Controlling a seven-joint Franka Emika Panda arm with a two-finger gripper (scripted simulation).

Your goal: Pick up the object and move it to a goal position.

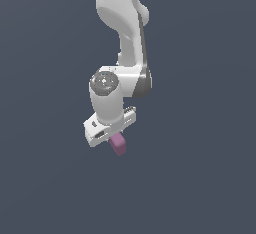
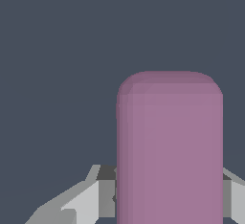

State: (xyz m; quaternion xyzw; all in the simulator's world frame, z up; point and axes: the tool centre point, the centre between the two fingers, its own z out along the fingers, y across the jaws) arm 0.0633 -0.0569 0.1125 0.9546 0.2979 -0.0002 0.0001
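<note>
The object, a pink-purple block with rounded edges (image 1: 119,145), sticks out below the white gripper (image 1: 115,137) at the end of the white arm in the exterior view. In the wrist view the block (image 2: 170,141) fills the space between the two grey fingers (image 2: 91,200), which press against its two sides. The gripper (image 2: 170,194) is shut on the block. The fingertips are hidden behind the hand and the block in the exterior view.
Only a plain dark grey-blue surface (image 1: 200,178) shows around the arm in both views. No goal marker or other object is in view.
</note>
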